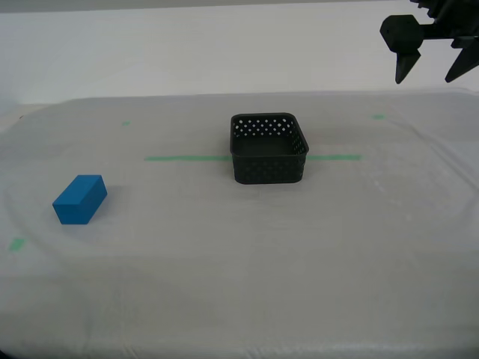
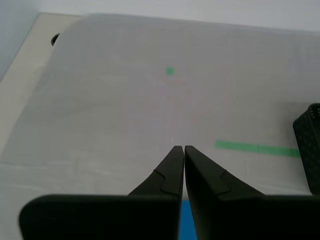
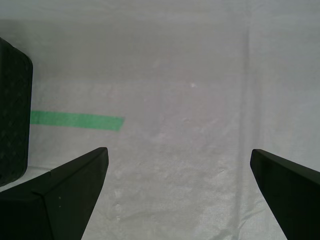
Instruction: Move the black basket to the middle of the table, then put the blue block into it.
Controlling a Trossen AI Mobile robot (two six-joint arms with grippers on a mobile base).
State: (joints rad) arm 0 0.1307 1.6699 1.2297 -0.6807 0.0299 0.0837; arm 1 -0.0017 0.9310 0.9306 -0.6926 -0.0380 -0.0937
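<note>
The blue block (image 1: 79, 199) lies on the table (image 1: 239, 284) at 8 o'clock from the black basket (image 1: 269, 148), which straddles the green tape line (image 1: 187, 158). My first gripper (image 1: 434, 73), jaws wide, hangs at 2 o'clock from the basket, well apart. My second gripper (image 2: 184, 148) has its jaws pressed together, empty.

White cloth table (image 1: 224, 284) – matt plastic basket (image 1: 269, 149)
</note>
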